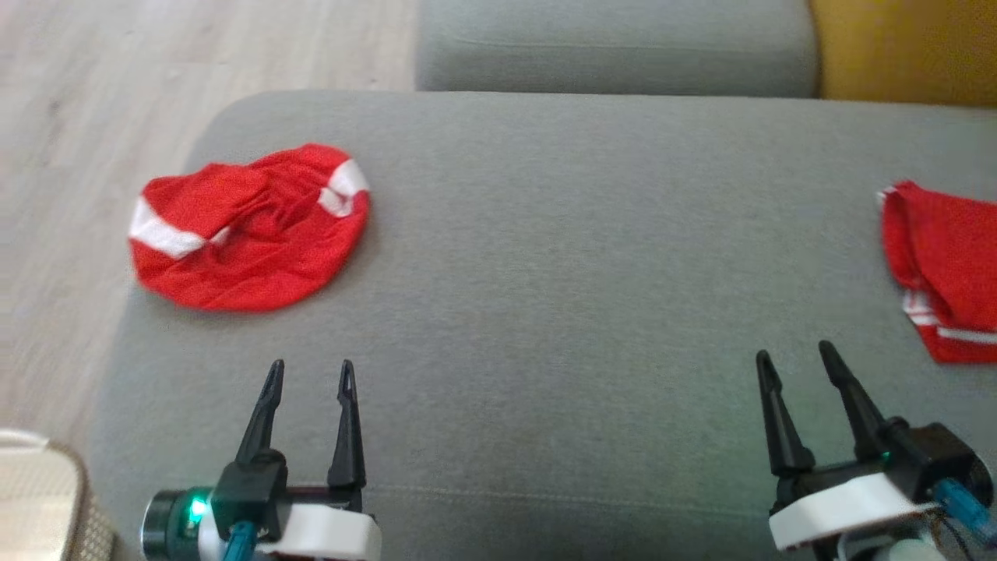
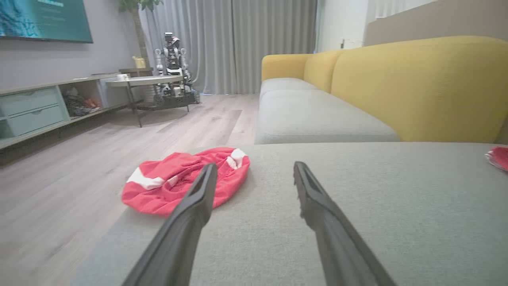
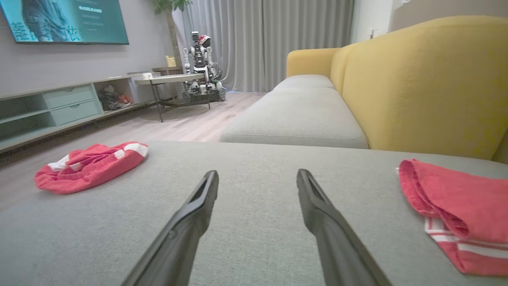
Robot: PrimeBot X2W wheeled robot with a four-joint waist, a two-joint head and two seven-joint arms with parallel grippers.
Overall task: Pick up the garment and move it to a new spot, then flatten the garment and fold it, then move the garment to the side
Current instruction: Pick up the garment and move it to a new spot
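Observation:
A crumpled red garment with white bands [image 1: 248,226] lies in a rounded heap near the left end of the grey sofa cushion [image 1: 561,257]; it also appears in the left wrist view [image 2: 174,182] and the right wrist view [image 3: 89,165]. My left gripper [image 1: 311,372] hovers open just in front of it, fingers apart with nothing between them. A second red garment with white stripes [image 1: 942,269] lies folded at the cushion's right edge, also in the right wrist view [image 3: 460,212]. My right gripper [image 1: 794,357] stands open to the left of it, holding nothing.
The wooden floor [image 1: 93,117] drops off past the cushion's left edge. A yellow backrest [image 2: 416,87] runs along the right, with another grey seat [image 1: 615,43] beyond. A woven basket [image 1: 43,499] sits at the lower left. A side table [image 2: 147,81] and another robot [image 2: 172,59] stand far off.

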